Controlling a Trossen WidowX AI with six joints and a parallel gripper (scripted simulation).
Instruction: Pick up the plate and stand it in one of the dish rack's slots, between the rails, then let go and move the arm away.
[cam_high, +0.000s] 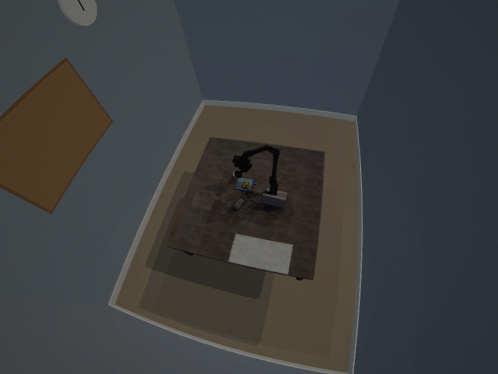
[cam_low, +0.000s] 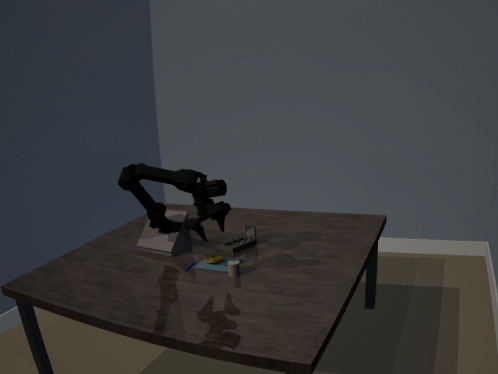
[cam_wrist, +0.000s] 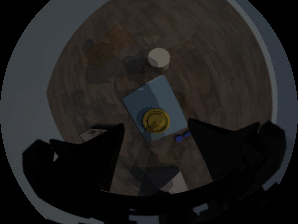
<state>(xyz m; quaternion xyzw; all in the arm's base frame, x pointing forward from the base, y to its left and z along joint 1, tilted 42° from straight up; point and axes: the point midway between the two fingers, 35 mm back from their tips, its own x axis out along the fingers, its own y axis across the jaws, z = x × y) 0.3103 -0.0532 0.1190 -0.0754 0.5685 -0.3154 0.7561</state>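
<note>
Exterior view: shows a brown table (cam_high: 300, 215) (cam_low: 300, 300) bearing a black arm (cam_high: 276, 165) (cam_low: 160, 173). From the top, shows a white sheet (cam_high: 261, 253) near one edge. Includes a pale wedge-shaped block (cam_high: 274, 200) (cam_low: 160, 245) (cam_wrist: 176, 184) at the arm's foot. Shows the gripper (cam_high: 243, 173) (cam_low: 214, 235) (cam_wrist: 156, 124) spread wide, with nothing held, above the tabletop. Lower down, has a blue mat (cam_high: 240, 188) (cam_low: 220, 268) (cam_wrist: 170, 100), with the dish rack (cam_high: 239, 202) (cam_low: 252, 235) (cam_wrist: 95, 133) nearby. Shows the yellow plate (cam_high: 245, 184) (cam_low: 214, 259) (cam_wrist: 156, 120) lying on the mat, outside the rack. Beside the mat, has a whitish cup (cam_low: 234, 268) (cam_wrist: 159, 58) and a small blue object (cam_high: 254, 182) (cam_low: 189, 266) (cam_wrist: 180, 138).
</note>
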